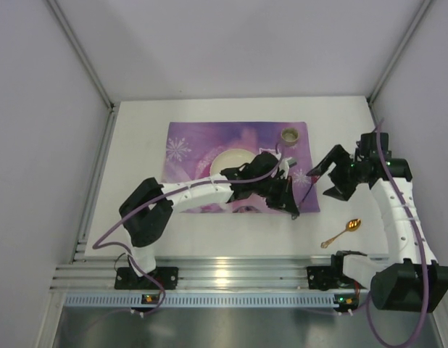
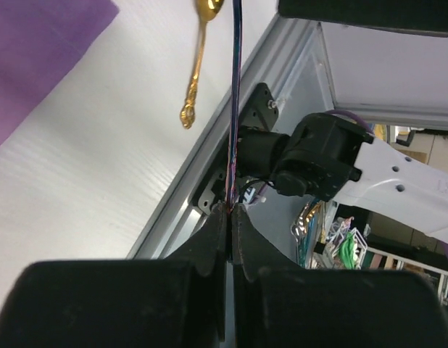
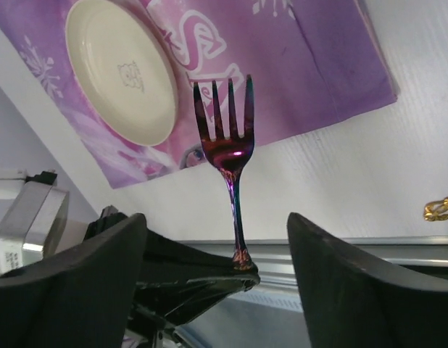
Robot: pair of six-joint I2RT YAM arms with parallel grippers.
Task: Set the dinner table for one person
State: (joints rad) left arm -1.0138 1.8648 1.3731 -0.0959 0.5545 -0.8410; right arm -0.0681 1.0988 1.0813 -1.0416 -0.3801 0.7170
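iridescent fork (image 3: 225, 148), gold spoon (image 1: 343, 232), purple placemat (image 1: 195, 138), apparently snowflaked

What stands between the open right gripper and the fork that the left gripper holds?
Nothing visible. In the right wrist view the fork, upright in the left gripper, shows between the open fingers of the right gripper; only the plate and placemat lie behind it.

From above and behind the arm bases we look steeply down on the whole tabletop (image 1: 137, 239). The wrist cameras sit close — one behind the left tool (image 2: 229, 214) facing the near rail (image 2: 177, 214), one behind the right tool (image 3: 217, 217) facing the plate (image 3: 119, 69). Both share the fork (image 3: 227, 145); all three, the gold spoon (image 2: 197, 58).
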